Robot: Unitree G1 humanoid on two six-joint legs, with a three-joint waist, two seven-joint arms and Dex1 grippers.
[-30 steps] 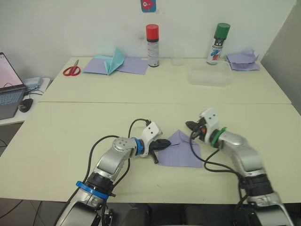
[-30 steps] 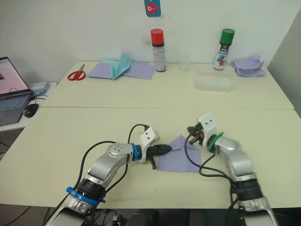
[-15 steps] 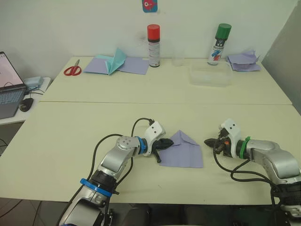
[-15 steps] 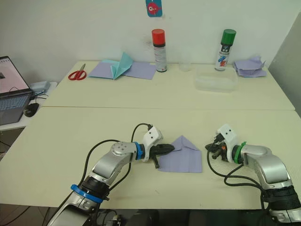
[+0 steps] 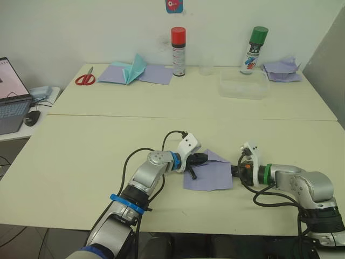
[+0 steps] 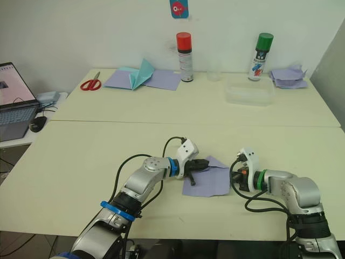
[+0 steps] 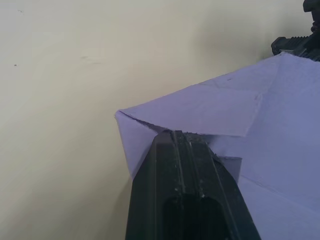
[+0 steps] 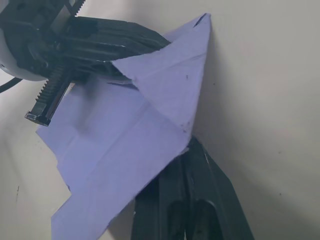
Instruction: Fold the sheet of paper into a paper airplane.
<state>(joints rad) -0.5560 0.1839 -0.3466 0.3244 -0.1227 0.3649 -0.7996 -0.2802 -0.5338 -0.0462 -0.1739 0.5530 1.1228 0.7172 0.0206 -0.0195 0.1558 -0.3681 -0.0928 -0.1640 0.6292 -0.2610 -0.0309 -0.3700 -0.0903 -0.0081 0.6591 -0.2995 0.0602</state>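
The sheet of paper (image 5: 209,174) is pale lavender and lies flat on the near table with its top right corner folded down into a triangular flap (image 7: 210,107). My left gripper (image 5: 203,158) is shut, its tip pressed on the sheet at the flap's edge. My right gripper (image 5: 235,170) is shut and low on the table at the sheet's right edge. In the right wrist view the paper's corner (image 8: 175,100) overlaps my left fingers. The paper airplane is not formed.
On the far table stand a red-capped can (image 5: 178,44), a green-capped can (image 5: 255,43) and a clear container (image 5: 243,85). A teal paper plane (image 5: 133,69), red scissors (image 5: 82,80) and a crumpled lavender heap (image 5: 282,69) lie there too. A laptop (image 5: 11,97) sits far left.
My right gripper drew away to the right, then came back low to the sheet's right edge. The left gripper stayed on the sheet's left part. The camera shifted slightly.
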